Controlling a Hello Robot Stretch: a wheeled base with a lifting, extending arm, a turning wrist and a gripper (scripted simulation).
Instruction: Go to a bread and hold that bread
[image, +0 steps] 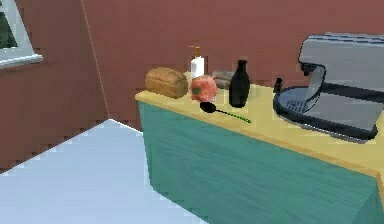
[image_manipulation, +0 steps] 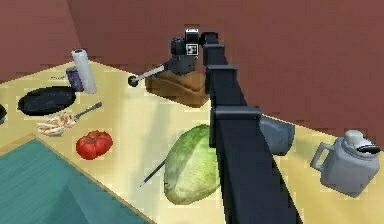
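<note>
Our claw (image_manipulation: 165, 68) is out at the bread (image_manipulation: 178, 90), which lies on the counter (image_manipulation: 130, 120) right by it; we cannot tell whether the claw holds anything. A tomato (image_manipulation: 93, 144) sits well apart.

- Bread (image: 166, 82): brown rounded loaf, lying flat at the far left end of the counter (image: 268, 122).
- Brown loaf (image_manipulation: 175, 93): lies far back on the side counter (image_manipulation: 140, 120), top partly hidden.
</note>
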